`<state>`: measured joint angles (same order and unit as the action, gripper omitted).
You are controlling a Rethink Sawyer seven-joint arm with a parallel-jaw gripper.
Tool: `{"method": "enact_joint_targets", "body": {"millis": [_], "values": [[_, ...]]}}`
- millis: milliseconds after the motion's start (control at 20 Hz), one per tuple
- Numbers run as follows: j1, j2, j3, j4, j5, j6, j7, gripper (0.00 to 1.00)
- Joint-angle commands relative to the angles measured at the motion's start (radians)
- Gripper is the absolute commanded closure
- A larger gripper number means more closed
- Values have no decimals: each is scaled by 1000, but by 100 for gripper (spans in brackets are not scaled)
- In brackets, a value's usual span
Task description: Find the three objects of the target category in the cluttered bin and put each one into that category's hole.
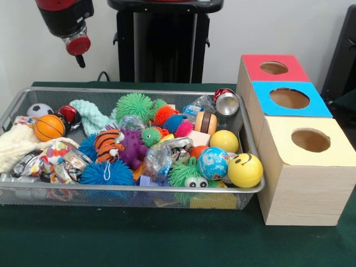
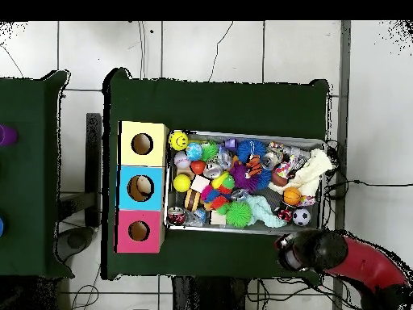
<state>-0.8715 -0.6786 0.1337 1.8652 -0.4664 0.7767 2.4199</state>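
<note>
bin — cluttered, three holed boxes beside

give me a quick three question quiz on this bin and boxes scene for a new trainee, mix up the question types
1. True or false: the yellow smiley ball lies in the end of the wire bin nearest the boxes.
2. Which coloured box top sits between the other two? A) red B) blue C) yellow
3. Fill in: the arm's tool hangs just behind the bin end where the small ______ ball lies.

Key:
1. True.
2. B: the blue box sits between the red box and the yellow box.
3. Basketball: the orange ball with black seams.
</note>
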Motion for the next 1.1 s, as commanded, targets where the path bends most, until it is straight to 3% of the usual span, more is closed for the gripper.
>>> {"method": "enact_joint_targets", "body": {"millis": [50,350,700,900,1100], "values": [[15,-7,75,-103,46,9,-59,100],[32,54,54,-140,27,-35,-28,100],[69,-23,33,-73,22,-48,-4,100],[148,68,14,-179,11,-75,77,100],[218,170,2,-372,-3,38,58,100]]}}
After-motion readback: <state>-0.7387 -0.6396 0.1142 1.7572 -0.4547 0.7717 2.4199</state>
